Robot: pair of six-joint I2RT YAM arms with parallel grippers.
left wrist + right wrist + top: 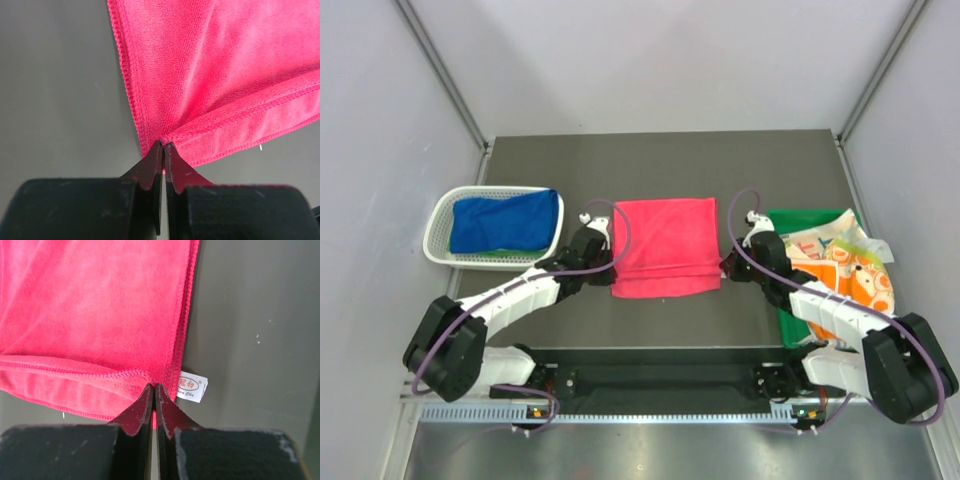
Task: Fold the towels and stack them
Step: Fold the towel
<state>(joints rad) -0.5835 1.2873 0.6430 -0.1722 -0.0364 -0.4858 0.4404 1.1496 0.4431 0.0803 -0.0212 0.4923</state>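
Pink-red towel (665, 245) lies flat on the table, one layer folded over it. The left gripper (163, 145) and right gripper (153, 387) are each pinched tight on a near corner of this towel. This paired hold probably lets the layer travel level and square. A blue towel (505, 222) sits in the basket (438, 235) to the pink-red towel's left, printed towels (845, 270) to its right.

The pink-red towel (215, 75) runs off the top edge in both wrist views. Print on its white label (191, 388) is too small to read
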